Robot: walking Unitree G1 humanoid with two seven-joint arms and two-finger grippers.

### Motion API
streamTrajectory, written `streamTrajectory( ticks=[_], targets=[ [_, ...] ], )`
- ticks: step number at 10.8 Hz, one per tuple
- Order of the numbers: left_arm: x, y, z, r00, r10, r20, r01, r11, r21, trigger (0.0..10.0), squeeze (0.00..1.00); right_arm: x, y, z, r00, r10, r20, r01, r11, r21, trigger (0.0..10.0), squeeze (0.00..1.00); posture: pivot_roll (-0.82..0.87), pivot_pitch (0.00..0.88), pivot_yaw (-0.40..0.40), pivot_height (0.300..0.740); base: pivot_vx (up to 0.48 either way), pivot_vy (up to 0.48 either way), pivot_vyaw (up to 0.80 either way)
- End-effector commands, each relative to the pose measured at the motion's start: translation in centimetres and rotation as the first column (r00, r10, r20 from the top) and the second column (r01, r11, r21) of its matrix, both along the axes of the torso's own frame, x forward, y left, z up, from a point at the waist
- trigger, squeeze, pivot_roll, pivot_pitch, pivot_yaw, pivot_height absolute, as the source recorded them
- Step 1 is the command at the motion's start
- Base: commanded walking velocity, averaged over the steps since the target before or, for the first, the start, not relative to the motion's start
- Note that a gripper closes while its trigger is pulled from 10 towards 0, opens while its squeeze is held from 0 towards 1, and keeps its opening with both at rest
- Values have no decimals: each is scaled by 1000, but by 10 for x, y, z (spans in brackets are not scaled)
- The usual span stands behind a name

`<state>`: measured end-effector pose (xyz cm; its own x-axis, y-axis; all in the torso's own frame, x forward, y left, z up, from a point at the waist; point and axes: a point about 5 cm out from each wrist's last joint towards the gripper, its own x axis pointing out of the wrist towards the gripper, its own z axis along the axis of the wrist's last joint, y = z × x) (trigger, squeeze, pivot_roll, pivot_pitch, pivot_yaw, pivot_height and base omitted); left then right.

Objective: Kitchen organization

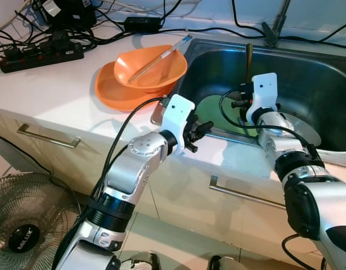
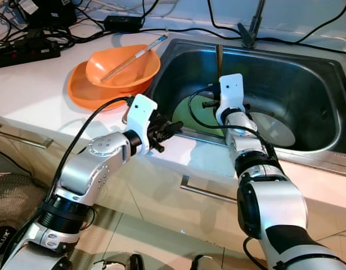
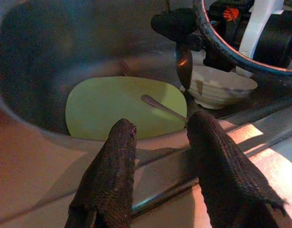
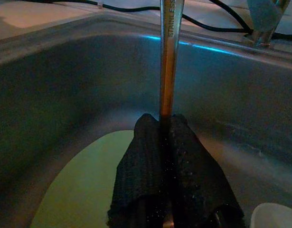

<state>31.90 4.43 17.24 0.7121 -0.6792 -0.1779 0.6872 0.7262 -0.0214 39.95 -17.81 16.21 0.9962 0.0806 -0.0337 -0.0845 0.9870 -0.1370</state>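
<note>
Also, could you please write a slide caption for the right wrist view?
Right end effector shut on an upright metal utensil handle above the pale green plate in the steel sink.

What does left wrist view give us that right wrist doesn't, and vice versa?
Left wrist: the open left gripper at the sink's front edge, a spoon lying on the green plate and a white bowl beside it.

Right wrist: the right gripper, jaws shut on an upright utensil handle, plus the faucet base and cables behind.

Both: the steel sink and the green plate on its floor.
</note>
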Motion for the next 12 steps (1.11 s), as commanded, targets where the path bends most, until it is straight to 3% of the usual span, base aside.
streamTrajectory(
  ticks=[1,2,4,5,6,9,10,12],
  targets=[
    [-3,-1,-1,1000,0,0,0,1000,14,10000,0,1,4,-1,1000,6,-21,-5,1000,10,10000,537,152,104,59,740,0,0,0],
    [-3,-1,-1,1000,1,-1,-1,1000,14,10000,0,1,5,-2,1000,10,-25,-9,1000,10,10000,925,152,100,59,740,0,0,0],
    [-4,-1,-1,1000,0,-2,0,1000,15,10000,0,0,6,-5,999,15,-32,-15,1000,6,10000,890,153,95,57,740,0,0,0],
    [-4,-1,-2,1000,-1,-2,1,1000,15,10000,0,0,7,-5,999,17,-30,-17,1000,7,10000,745,152,92,58,740,0,0,0],
    [-5,-2,-3,1000,-3,-2,3,1000,16,10000,0,0,8,-5,999,17,-27,-17,1000,8,10000,0,151,89,59,740,0,0,0],
    [-3,-3,0,1000,0,20,0,1000,9,10000,0,2,7,3,1000,15,14,-15,1000,9,10000,0,146,87,59,740,0,0,0],
    [0,-2,9,996,28,81,-25,999,-33,10000,0,4,6,18,996,14,90,-16,1000,20,10000,0,135,91,57,740,0,0,0],
    [8,1,26,956,131,262,-112,990,-85,10000,0,6,6,56,953,38,299,-59,996,60,10000,0,104,96,49,740,0,0,0]
  ],
)
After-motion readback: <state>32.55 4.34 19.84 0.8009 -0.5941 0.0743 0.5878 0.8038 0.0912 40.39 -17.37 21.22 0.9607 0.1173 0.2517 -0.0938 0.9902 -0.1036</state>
